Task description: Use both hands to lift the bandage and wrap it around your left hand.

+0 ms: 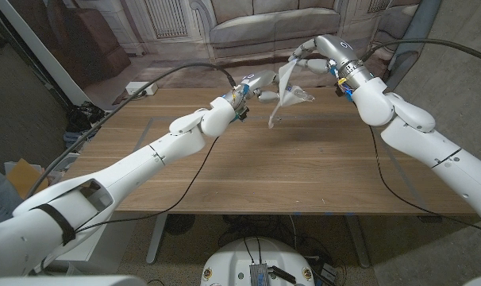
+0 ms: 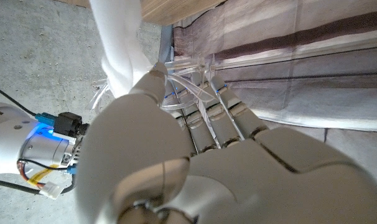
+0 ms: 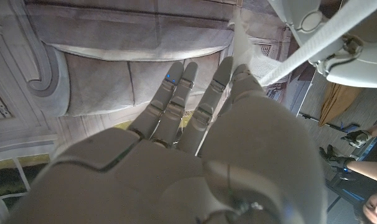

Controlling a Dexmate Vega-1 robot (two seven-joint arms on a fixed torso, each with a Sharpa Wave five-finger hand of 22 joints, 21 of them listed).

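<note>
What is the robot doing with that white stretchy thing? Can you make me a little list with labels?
thing: thin white gauze bandage, lifted above the table
table: brown wooden table
right hand: white robot right hand pinches the bandage's upper end
left hand: white robot left hand is raised at the bandage, which runs past its thumb in the left wrist view
loose end: hangs down, off the table
wrap: cannot tell how far around the left hand it goes
</note>
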